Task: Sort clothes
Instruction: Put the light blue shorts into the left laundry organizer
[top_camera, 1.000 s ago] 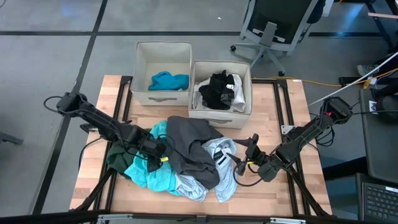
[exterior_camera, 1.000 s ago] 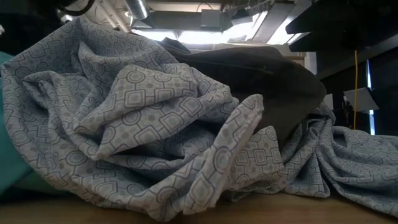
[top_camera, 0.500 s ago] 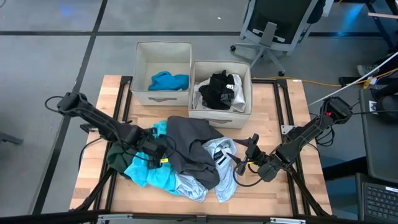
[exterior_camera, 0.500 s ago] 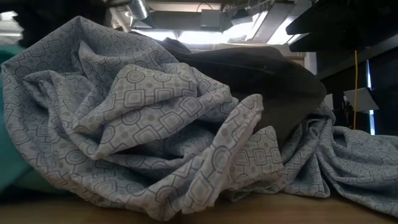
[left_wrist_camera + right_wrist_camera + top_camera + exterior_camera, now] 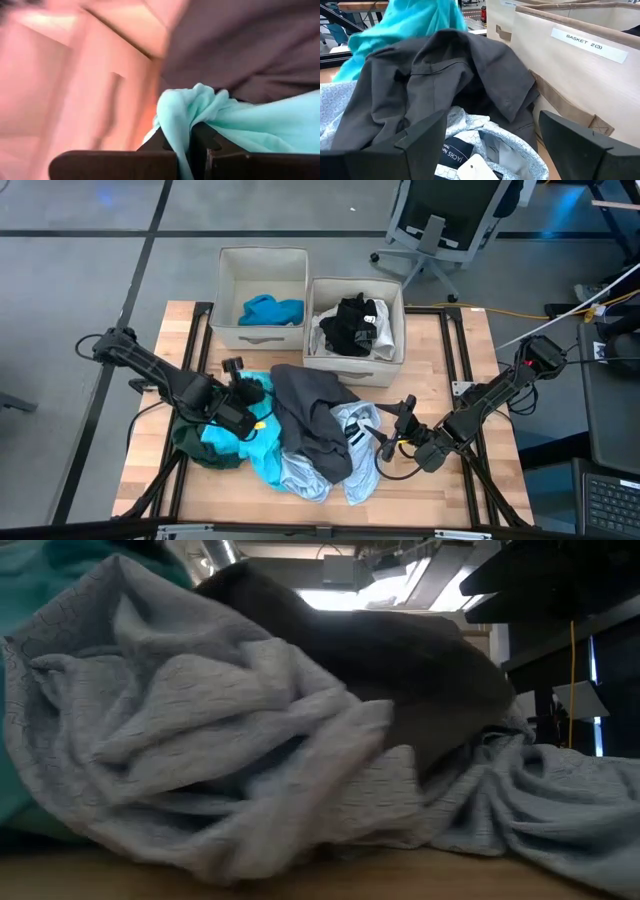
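Observation:
A heap of clothes lies mid-table: a turquoise garment, a dark grey one on top, a pale blue-grey patterned one and a dark green one at the left. My left gripper is at the heap's left far side, shut on turquoise cloth. My right gripper stands open at the heap's right side, its fingers apart before the grey garment and touching nothing. My left gripper pinches a bunched fold of the turquoise garment between its two fingers; how many layers cannot be told. The fold is raised above the heap, and the rest of the garment trails down onto the table, partly under the dark grey one.
Two beige fabric boxes stand at the far edge: the left one holds a bright blue garment, the right one black and white clothes. The right box's wall is close to my right gripper. Bare wood shows at the right.
My left gripper has risen and gone toward the far edge with turquoise cloth between its fingers. That part of the turquoise garment is pulled up out of the heap, and the grey and patterned garments over it have shifted.

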Tool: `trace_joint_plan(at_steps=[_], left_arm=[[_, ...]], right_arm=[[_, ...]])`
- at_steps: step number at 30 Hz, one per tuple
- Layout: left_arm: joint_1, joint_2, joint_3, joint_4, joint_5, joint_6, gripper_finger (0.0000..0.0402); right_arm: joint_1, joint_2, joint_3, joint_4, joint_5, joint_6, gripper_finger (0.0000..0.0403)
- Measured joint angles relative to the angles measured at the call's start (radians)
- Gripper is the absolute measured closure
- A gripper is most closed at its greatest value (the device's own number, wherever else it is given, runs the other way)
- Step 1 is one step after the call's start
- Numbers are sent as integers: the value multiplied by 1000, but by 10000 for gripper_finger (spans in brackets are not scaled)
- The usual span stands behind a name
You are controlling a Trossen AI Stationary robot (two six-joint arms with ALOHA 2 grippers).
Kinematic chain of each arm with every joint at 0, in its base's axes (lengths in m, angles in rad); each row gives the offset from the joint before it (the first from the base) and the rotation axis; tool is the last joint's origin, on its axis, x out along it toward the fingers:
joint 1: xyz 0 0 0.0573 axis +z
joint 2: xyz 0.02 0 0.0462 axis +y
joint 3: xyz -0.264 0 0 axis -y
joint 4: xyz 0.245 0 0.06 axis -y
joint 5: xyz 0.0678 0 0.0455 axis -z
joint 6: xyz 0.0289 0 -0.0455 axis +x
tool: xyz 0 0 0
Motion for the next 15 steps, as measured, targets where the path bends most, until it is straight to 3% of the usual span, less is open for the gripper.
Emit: trace_joint_plan(at_steps=[7,15], left_arm=[[5,0,169,-94,-216,87,399],[32,-1,332,-86,-431,279,398]], right_arm=[[0,0,0,3,-3,2,87],[0,0,0,4,-3,3,87]])
